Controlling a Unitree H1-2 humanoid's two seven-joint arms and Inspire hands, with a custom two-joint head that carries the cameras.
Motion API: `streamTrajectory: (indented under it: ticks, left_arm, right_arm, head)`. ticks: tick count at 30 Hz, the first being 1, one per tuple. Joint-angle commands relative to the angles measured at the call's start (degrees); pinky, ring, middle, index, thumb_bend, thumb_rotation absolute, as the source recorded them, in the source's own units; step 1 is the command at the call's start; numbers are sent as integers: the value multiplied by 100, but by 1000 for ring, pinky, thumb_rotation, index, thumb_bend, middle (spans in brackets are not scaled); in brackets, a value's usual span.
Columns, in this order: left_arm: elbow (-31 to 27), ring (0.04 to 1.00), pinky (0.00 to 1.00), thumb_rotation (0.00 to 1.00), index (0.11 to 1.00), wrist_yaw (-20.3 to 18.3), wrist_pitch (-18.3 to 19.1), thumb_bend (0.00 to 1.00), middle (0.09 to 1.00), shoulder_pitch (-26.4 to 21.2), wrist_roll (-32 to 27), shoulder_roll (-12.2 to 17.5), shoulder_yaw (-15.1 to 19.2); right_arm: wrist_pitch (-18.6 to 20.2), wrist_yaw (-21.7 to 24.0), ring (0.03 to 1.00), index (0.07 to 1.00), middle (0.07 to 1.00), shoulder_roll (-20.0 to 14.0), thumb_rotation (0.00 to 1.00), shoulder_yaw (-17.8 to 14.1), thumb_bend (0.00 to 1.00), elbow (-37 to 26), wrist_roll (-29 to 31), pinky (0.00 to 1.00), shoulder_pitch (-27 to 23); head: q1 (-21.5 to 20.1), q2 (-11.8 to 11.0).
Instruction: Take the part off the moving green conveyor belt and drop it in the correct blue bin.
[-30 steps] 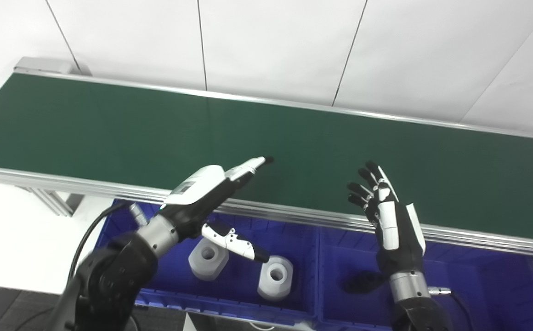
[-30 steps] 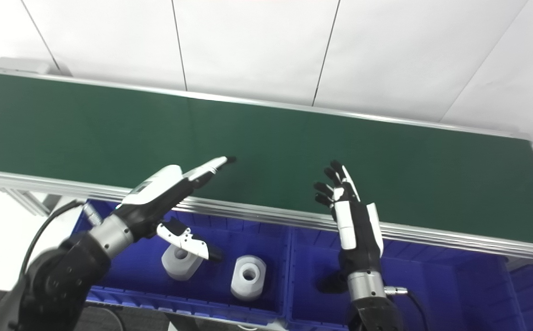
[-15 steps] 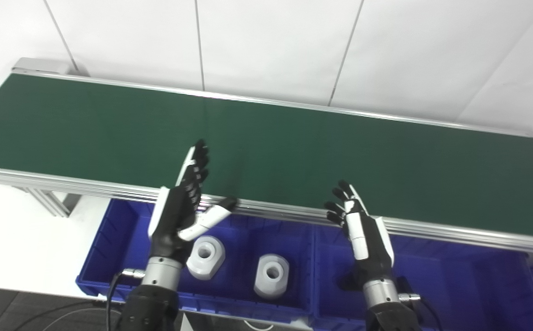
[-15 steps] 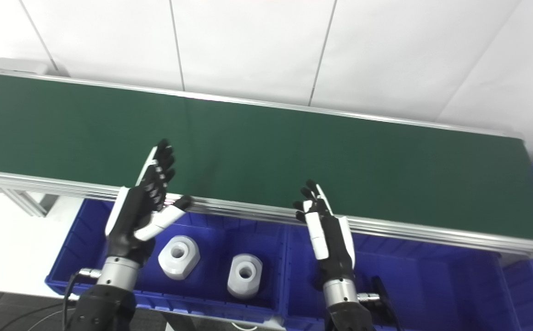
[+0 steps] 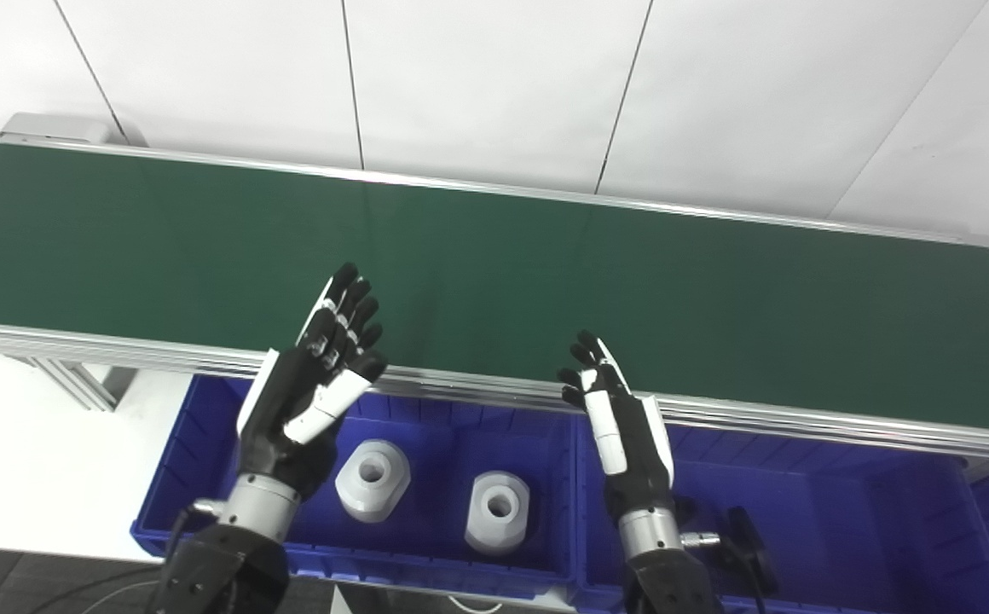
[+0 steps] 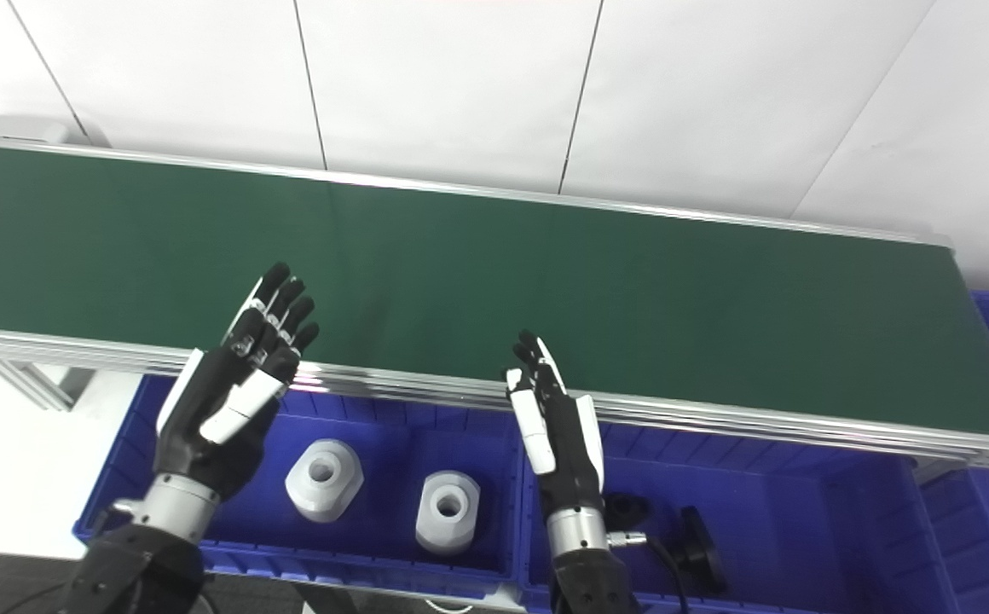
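Left hand point(image 5: 307, 396) open, empty, above white parts point(image 5: 373, 468) in bin point(image 5: 205, 443).

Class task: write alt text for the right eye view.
Two open robot hands, left and right, hover over blue bins beside a bare green conveyor belt. Two white parts lie in the left bin, black parts in the right.

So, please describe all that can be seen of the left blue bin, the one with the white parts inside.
The left blue bin is a rectangular tray of glossy blue plastic, with ribbed walls and an open top. It sits below the near metal rail of the green conveyor belt, wall to wall with a second blue bin on its right. Two white parts, blocky with a round centre hole, stand upright on its floor, apart from each other. The left hand is open above its left half and touches nothing.
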Motion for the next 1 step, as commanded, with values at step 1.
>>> streamTrajectory:
  ticks: [1]
  left_arm:
    - [200, 1000, 1000, 489, 1000, -114, -409, 694, 1000, -56, -70, -81, -80]
  right_arm:
    - [-435, -52, 872, 958, 936, 46, 1000, 8, 738, -77, 7, 848, -20]
  head:
    - [-40, -51]
